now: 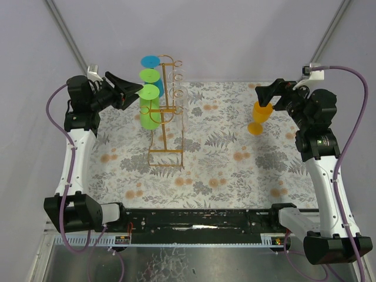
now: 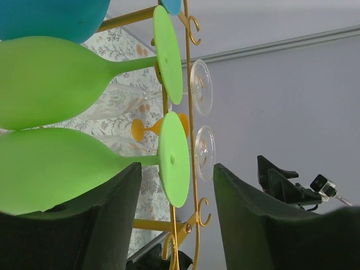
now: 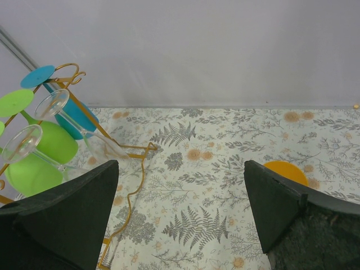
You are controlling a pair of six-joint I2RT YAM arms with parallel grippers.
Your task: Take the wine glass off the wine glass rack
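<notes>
My left gripper [image 2: 177, 169] has its two dark fingers parted, one on either side of the stem and round foot of the nearest opaque lime-green wine glass [image 2: 56, 169], and I see no pinch on it. That glass hangs foot-up beside a second green one and a blue one on the thin gold wire wine glass rack [image 2: 154, 225], which stands at about eleven o'clock on the floral-patterned table [image 1: 223, 164]. My right gripper [image 3: 180, 169] is spread wide at two o'clock, high above an upright orange wine glass [image 1: 259, 113], not holding it.
</notes>
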